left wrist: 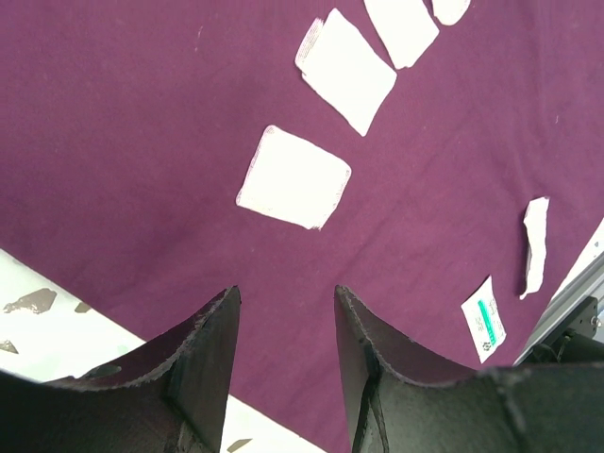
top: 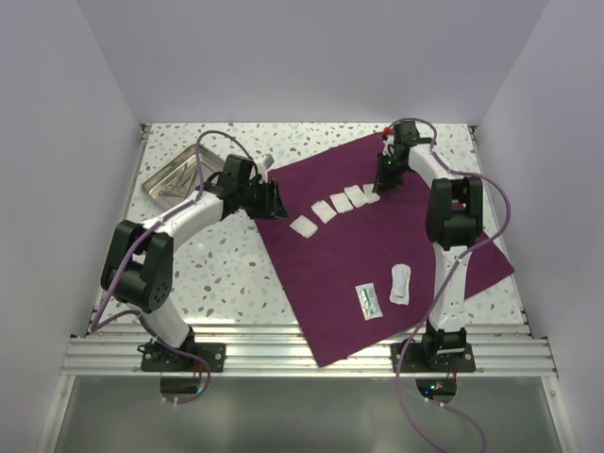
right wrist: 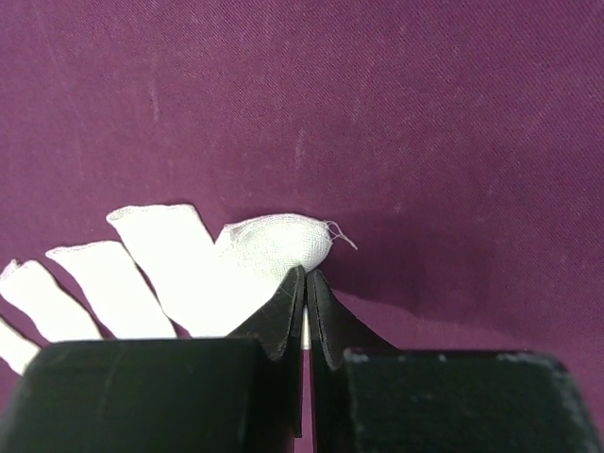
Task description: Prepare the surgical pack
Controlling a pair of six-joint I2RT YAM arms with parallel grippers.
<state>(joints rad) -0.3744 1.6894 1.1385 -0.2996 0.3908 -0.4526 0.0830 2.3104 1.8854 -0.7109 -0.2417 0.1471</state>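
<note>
The purple cloth lies spread flat on the surface. The right pincer is shut on the end gauze square. The left pincer hangs open, empty, over the cloth's left edge.

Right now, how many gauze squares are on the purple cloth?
5 gauze squares in a diagonal row across the cloth: four lie flat, the rightmost square is pinched by the right gripper. None hidden.
</note>
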